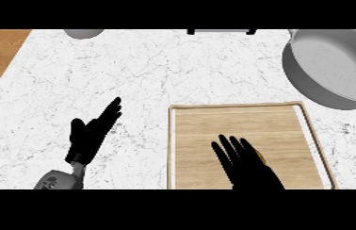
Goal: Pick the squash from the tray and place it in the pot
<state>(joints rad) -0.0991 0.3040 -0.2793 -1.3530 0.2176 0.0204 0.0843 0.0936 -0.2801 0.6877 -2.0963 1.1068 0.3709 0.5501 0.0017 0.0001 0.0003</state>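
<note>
- A white marbled counter (pixel 181 69) seen from steeply above, with two black robot hands entering from the lower edge.
- A wooden tray (pixel 236 120) with a pale rim lies at the lower right of the counter.
- The right robot hand (pixel 243 165) is spread over the lower middle of the tray, fingers straight and apart, holding nothing.
- The squash (pixel 260 156) shows only as a small yellow-brown sliver at the right edge of that hand; the hand hides the rest.
- A grey pot (pixel 325 69) sits at the upper right, just beyond the tray's far right corner, partly cut off by the view.
- The left robot hand (pixel 94 132) rests on bare counter to the left of the tray, open, fingers straight and pointing up.
- A grey round object (pixel 83 33) shows at the top edge, upper left.
- The step in hand appears to be the reach for the squash, not yet grasped.
- Next, the right fingers likely need to curl around the squash, lift it, and carry it up and right to the pot.
</note>
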